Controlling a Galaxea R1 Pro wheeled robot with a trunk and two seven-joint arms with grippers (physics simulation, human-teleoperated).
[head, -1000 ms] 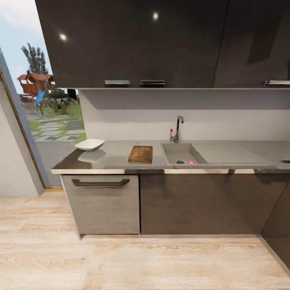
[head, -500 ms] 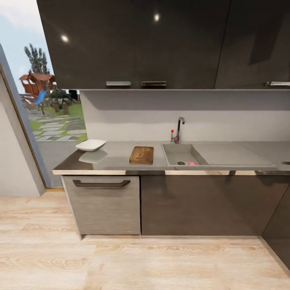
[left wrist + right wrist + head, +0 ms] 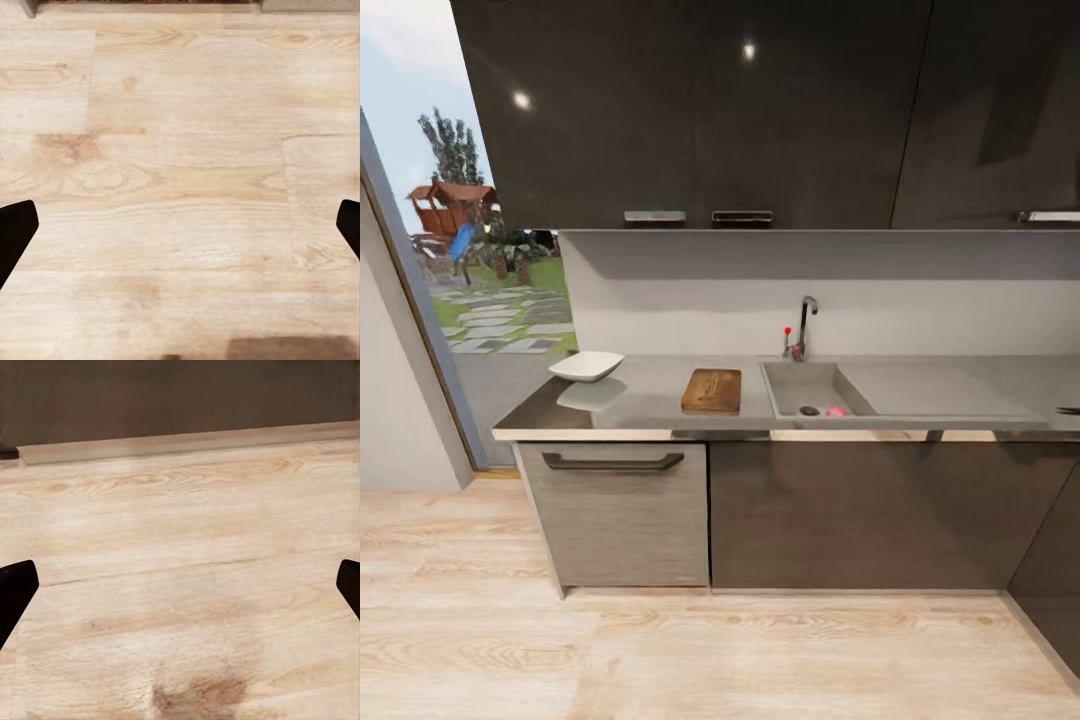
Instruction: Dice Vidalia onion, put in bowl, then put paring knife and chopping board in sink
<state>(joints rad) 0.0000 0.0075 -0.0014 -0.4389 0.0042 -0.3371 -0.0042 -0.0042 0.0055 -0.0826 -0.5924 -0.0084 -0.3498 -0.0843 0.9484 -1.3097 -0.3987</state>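
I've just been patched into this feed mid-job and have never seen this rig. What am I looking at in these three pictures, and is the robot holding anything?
This is a simulated wheeled robot with two arms, standing back from a kitchen counter. The big picture comes from its head camera. On the long grey metallic countertop sit a shallow white square-ish bowl at the left end and a rectangular dark-brown wooden chopping board beside the grey sink. A small pinkish thing lies in the sink basin; it is too small to identify for sure. A slim faucet stands behind the sink.

The other two pictures come from cameras on each wrist, looking along the gripper fingers. Both look down at the pale wooden floor. The left gripper and the right gripper are open, dark fingertips at the picture edges, holding nothing.
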